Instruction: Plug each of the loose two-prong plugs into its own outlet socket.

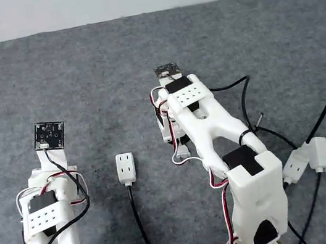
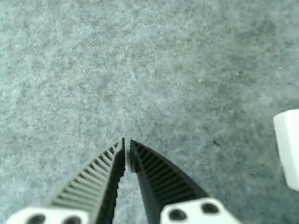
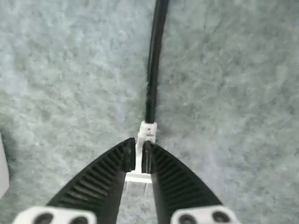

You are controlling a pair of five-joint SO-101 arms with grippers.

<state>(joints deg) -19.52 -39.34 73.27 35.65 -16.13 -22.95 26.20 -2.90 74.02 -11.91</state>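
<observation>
My right claw (image 3: 139, 147) is clamped on a white two-prong plug (image 3: 145, 135), pinching its body from both sides. The prongs seem to point back toward my wrist, and the plug's black cable (image 3: 154, 60) runs away across the grey table (image 3: 243, 93). My left claw (image 2: 127, 142) is pressed together on nothing and hangs over bare table. Near it is a white edge (image 2: 287, 149) that I take for the socket block, though I cannot be sure.

In the high view the outlet socket (image 1: 125, 167) lies in the lower middle of the frame, between my left arm (image 1: 51, 222) and my right arm (image 1: 215, 132). Its black lead (image 1: 141, 226) trails toward the bottom edge. More white plugs and blocks (image 1: 319, 158) lie tangled at the lower right, well apart from it.

I judge the first plug is gripped but not yet inserted. Next I need to turn the prongs toward the socket's slots, line them up and push straight in. The socket looks light and may slide, so my left claw could brace it
</observation>
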